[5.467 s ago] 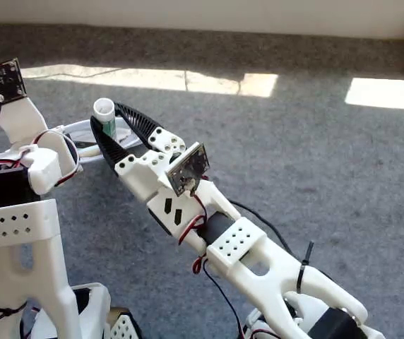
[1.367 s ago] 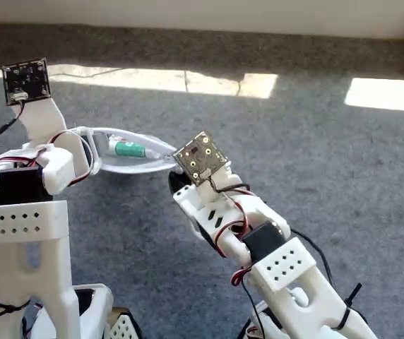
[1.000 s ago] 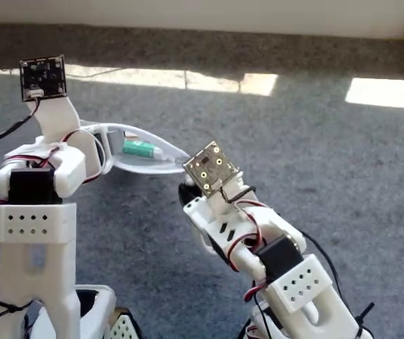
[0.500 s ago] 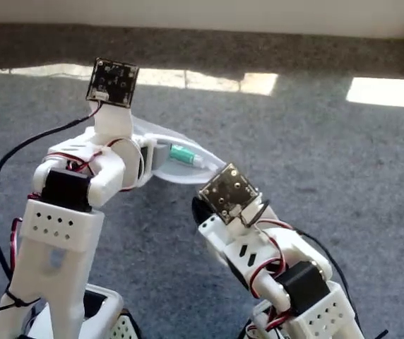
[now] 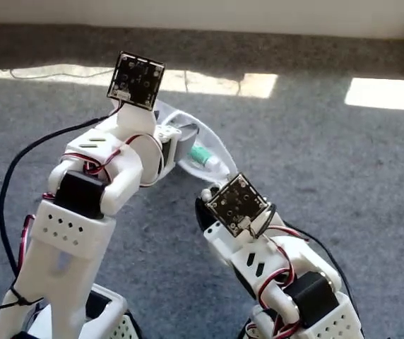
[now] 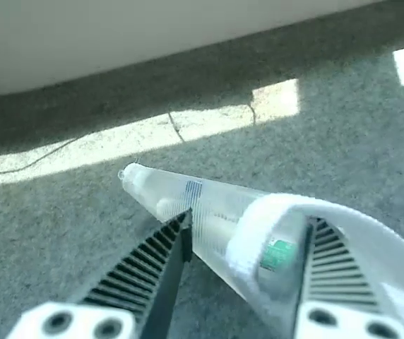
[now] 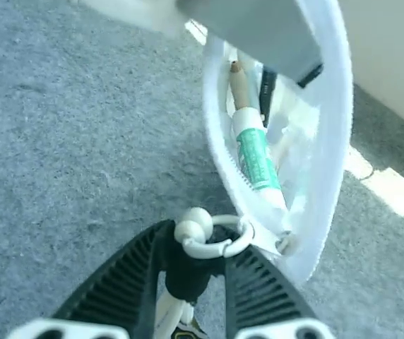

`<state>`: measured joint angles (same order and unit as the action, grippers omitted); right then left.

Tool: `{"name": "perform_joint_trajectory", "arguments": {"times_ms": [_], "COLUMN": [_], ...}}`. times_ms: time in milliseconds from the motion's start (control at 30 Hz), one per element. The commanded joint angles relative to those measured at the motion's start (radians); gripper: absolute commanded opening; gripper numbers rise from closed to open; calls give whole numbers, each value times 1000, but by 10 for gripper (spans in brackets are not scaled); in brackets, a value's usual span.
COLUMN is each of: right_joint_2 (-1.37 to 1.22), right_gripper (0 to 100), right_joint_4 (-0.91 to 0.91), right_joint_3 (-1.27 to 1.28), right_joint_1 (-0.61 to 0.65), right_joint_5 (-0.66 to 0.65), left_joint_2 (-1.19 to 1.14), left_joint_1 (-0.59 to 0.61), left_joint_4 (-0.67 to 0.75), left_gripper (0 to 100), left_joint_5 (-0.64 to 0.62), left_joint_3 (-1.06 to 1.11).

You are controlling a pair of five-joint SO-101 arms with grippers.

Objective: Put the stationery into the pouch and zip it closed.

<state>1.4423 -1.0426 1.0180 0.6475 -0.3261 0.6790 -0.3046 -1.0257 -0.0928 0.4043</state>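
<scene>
Right wrist view had the right fingers [image 7: 121, 279] nearly shut on the pull [image 7: 212, 236] — a small white ring with a bead, pinched between the two tips — at the near end of the pouch [image 7: 325, 134]. Beyond the pull the pouch's white zip band gaped in a loop. Inside lay a green-labelled marker [image 7: 255, 159], a pencil [image 7: 239, 81] and a dark pen [image 7: 267, 88], so the stationery looked to be in and the zip not yet drawn. Left wrist view showed the left fingers [image 6: 142, 272] set fairly wide, one on each side of the pouch where the band arched across, gripping it between them. The clear body ran on past the tips, seemingly lifted off the carpet [image 6: 61, 212]. In the high view the pouch [image 5: 212, 145] stretched between the two arms, with the marker showing through its side. It looked a light, limp thing of thin clear plastic, likely to buckle and bunch ahead of the slider unless held taut. The stiffer zip band therefore seemed the right place for the left arm's hold. For the right arm the better spot was probably the base of the pull, just under the bead — the smooth ring could slip from the tips. The loose contents could slide toward the open mouth if the pouch tipped that way.
</scene>
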Motion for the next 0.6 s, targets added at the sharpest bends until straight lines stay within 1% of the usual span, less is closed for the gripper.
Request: {"name": "perform_joint_trajectory", "arguments": {"times_ms": [0, 167, 233, 367, 567], "right_joint_2": [18, 18, 18, 18, 19], "right_gripper": [5, 5, 5, 5, 5], "right_joint_4": [-18, -56, -74, -107, -108], "right_joint_3": [-61, -67, -67, -67, -65], "right_joint_1": [-2, -2, -2, -5, -7], "right_joint_5": [-55, -63, -63, -63, -63], "left_joint_2": [10, 10, 12, 18, 19], "left_joint_1": [-91, -159, -171, -179, -179], "left_joint_4": [91, 241, 276, 285, 285], "left_gripper": [249, 246, 248, 249, 250], "left_joint_5": [8, 6, 3, 0, -2], "left_joint_3": [-2, 119, 148, 154, 154]}}
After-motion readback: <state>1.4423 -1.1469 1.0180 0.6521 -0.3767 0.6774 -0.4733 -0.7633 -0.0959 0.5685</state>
